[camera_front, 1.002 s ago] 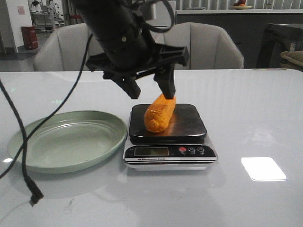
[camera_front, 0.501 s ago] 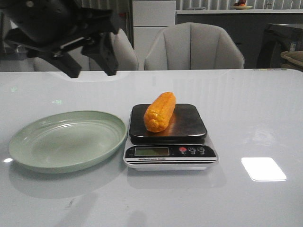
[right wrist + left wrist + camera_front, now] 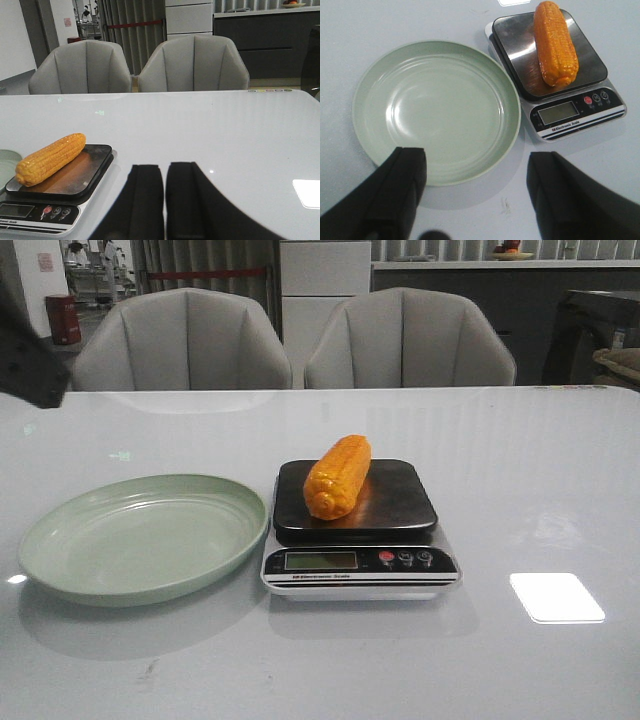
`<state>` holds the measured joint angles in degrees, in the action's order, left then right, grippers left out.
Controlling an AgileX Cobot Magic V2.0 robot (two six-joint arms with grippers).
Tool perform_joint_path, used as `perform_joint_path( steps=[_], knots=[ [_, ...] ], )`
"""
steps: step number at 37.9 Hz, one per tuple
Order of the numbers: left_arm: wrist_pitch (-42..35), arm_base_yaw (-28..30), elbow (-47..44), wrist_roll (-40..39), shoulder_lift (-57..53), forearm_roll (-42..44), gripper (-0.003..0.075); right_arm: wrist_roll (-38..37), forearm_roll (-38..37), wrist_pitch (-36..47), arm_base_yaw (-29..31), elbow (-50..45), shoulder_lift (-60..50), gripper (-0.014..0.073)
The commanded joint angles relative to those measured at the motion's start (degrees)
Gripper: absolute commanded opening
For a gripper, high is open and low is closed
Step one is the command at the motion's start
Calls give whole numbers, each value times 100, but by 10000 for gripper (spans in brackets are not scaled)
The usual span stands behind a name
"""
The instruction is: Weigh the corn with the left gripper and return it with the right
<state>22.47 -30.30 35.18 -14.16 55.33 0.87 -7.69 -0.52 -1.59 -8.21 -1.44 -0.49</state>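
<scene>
The orange-yellow corn (image 3: 338,476) lies on the black platform of the kitchen scale (image 3: 400,508), nothing touching it. It also shows in the left wrist view (image 3: 555,42) and the right wrist view (image 3: 50,157). My left gripper (image 3: 476,172) is open and empty, its broad jaws wide apart above the near rim of the pale green plate (image 3: 437,110), well back from the scale. Only a black part of the left arm (image 3: 30,370) shows at the left edge of the front view. My right gripper (image 3: 165,172) is partly open and empty, low over the table to the right of the scale.
The empty plate (image 3: 140,535) sits just left of the scale, their edges almost touching. The scale's display and buttons (image 3: 355,560) face the front edge. Two grey chairs (image 3: 410,335) stand behind the table. A bright light patch (image 3: 555,597) lies on the table at the right.
My left gripper has let go of the corn and drawn back up and to the left, almost out of the front view. The corn stays still on the scale.
</scene>
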Motion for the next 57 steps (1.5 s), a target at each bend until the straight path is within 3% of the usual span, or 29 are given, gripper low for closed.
perform_joint_path(
  steps=[1,7,10,15,17,27,41,48,57],
  knots=[
    [-362,15,-215,-16,-625,135,479,36,-72,465,43,-61,-113,191],
    [-362,15,-701,-16,-1486,283,435,36,-72,465,43,-61,-113,191],
    [-351,15,-880,-16,-1897,318,336,36,-72,465,43,-61,-113,191],
    [-285,15,-1101,-16,-2522,318,99,36,-72,465,43,-61,-113,191],
    [-263,15,-1161,-16,-2715,318,133,36,-72,465,43,-61,-113,191],
    [-258,15,-1238,-16,-3350,318,114,36,-72,465,43,-61,-113,191],
    [-258,15,-1238,-16,-3359,318,114,36,-72,478,43,-61,-113,191],
    [-258,15,-1238,-16,-3359,318,114,26,-81,1183,36,32,-106,191],
    [-268,15,-1238,-16,-3359,318,114,21,-81,-160,36,1469,1124,191]
  ],
)
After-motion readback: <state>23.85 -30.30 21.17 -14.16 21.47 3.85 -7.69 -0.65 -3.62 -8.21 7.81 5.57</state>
